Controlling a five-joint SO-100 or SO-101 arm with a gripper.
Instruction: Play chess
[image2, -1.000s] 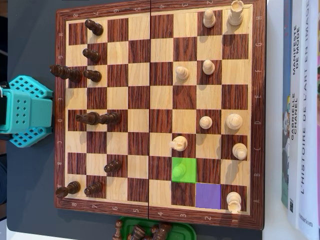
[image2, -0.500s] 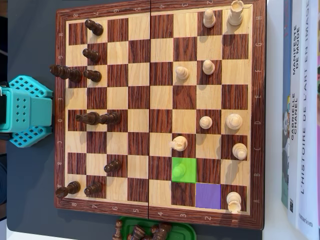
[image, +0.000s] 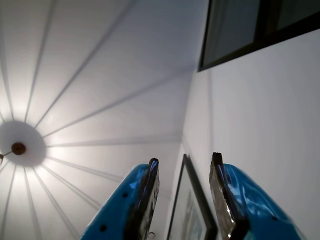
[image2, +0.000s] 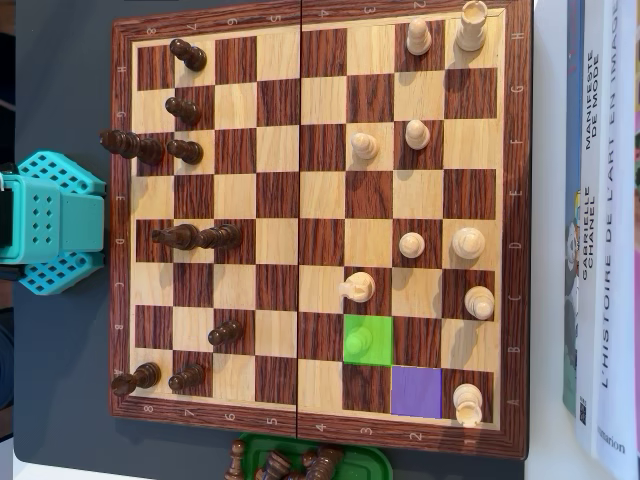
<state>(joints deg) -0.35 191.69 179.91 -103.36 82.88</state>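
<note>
Overhead, working left to right. Arm base (image2: 45, 222) sits off the board's left edge; the arm itself does not reach over the squares. In the wrist view the gripper (image: 184, 172) points up at the ceiling, jaws parted with a clear gap and nothing between them.

Board (image2: 318, 440): dark pieces crowd the left files, several seen at a slant but upright, such as the pair (image2: 195, 237) at mid-left. Captured dark pieces sit in a green tray (image2: 360, 458) at the near edge. White pieces stand on the right half.

Two squares are tinted: green (image2: 368, 339) and, just right and nearer, purple (image2: 416, 391). The green one holds a white piece; the purple one looks empty. Which piece you are meant to move I cannot tell; the white piece (image2: 358, 288) on the green square is the closest candidate.

Handling, as a guess: small turned wood, light, rigid, smooth-finished, so likely slippery and easy to tip. Take it at the narrow neck below the head, jaws coming straight down, since neighbours stand close. Books (image2: 600, 220) lie off the right edge, well clear.
</note>
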